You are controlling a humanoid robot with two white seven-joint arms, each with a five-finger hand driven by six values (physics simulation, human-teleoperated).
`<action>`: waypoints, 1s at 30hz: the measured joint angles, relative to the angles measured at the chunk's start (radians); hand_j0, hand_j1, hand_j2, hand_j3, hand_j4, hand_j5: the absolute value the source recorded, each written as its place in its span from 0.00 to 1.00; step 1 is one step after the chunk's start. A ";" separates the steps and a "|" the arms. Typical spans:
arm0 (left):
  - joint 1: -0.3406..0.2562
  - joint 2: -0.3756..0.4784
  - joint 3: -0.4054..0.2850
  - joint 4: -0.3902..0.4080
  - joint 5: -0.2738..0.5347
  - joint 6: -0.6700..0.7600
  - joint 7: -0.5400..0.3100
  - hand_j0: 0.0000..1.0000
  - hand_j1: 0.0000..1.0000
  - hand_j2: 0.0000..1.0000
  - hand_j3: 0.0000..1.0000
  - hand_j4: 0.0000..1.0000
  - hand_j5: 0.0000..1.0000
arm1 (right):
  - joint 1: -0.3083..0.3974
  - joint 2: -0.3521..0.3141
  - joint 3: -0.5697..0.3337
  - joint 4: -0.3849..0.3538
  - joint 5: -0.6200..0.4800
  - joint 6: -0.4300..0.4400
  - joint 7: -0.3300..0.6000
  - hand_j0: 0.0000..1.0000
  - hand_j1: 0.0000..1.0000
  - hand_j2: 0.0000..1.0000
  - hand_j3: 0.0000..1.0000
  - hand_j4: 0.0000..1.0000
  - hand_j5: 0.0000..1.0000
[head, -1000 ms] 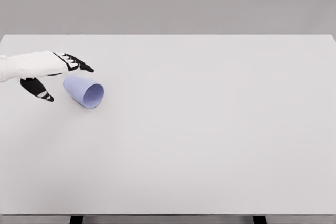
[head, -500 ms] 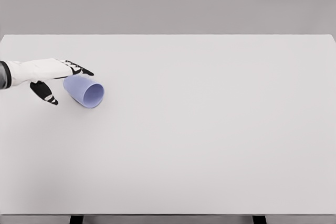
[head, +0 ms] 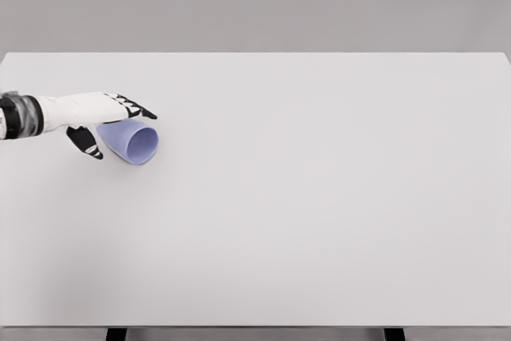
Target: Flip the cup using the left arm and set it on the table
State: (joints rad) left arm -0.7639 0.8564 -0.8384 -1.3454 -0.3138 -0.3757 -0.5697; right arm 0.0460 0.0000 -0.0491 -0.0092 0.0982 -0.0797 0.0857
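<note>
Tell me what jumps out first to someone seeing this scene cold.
A pale blue cup lies on its side near the left edge of the white table, its open mouth turned toward the camera and right. The left hand reaches in from the picture's left, fingers stretched over the cup and thumb hanging beside its base, not closed on it.

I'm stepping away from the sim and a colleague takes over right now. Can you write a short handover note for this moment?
Left hand: open, fingers spread over the base end of the light blue plastic cup, thumb below it; no closed grasp visible.
Right hand: not in view.
The cup lies on its side near the left edge of the white table, mouth toward the camera and right.
Done: hand is at the cup.
Left: grasp, flip upright, set down.
</note>
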 measured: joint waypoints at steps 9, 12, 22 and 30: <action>-0.002 -0.042 -0.003 0.056 -0.039 -0.032 0.000 1.00 1.00 1.00 1.00 1.00 1.00 | 0.000 0.000 0.000 0.000 0.000 0.000 0.000 1.00 1.00 1.00 1.00 1.00 1.00; -0.002 -0.050 -0.004 0.059 -0.043 -0.035 0.000 1.00 1.00 1.00 1.00 1.00 1.00 | 0.000 0.000 0.000 0.000 0.000 0.000 0.000 1.00 1.00 1.00 1.00 1.00 1.00; -0.002 -0.061 -0.006 0.061 -0.045 -0.037 0.000 0.90 0.90 0.90 0.90 0.90 0.90 | 0.000 0.000 0.000 0.000 0.000 0.000 0.000 1.00 1.00 1.00 1.00 1.00 1.00; -0.002 -0.068 -0.015 0.061 -0.044 -0.043 0.000 0.60 0.60 0.60 0.60 0.60 0.60 | 0.000 0.000 0.000 0.000 0.000 0.000 0.000 1.00 1.00 1.00 1.00 1.00 1.00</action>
State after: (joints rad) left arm -0.7655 0.7884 -0.8531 -1.2839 -0.3574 -0.4191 -0.5692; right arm 0.0460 0.0000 -0.0491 -0.0092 0.0982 -0.0797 0.0857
